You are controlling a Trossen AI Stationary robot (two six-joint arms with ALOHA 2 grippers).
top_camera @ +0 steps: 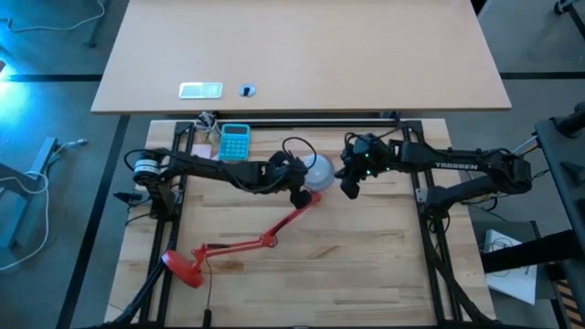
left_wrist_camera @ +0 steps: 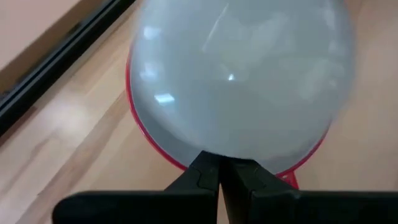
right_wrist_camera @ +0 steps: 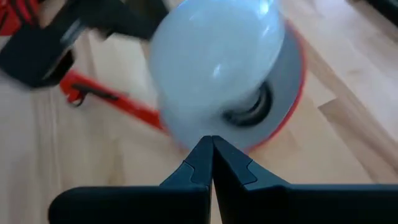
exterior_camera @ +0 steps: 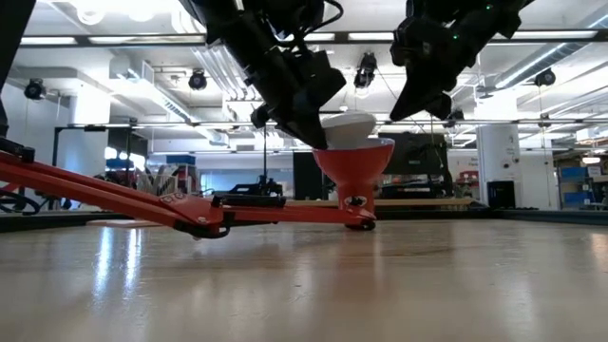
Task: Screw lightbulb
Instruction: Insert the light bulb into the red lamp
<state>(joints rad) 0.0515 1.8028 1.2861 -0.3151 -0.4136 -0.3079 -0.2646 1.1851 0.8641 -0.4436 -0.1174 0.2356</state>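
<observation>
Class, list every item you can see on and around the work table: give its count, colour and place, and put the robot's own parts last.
lightbulb: one, white, sitting in the lamp's shade at table centre.
desk lamp: one, red, lying on the wooden table, shade under the bulb.
calculator: one, teal, table's far edge, left side.
left gripper: one, dark, shut, beside the bulb.
right gripper: one, dark, shut, right of the bulb.
</observation>
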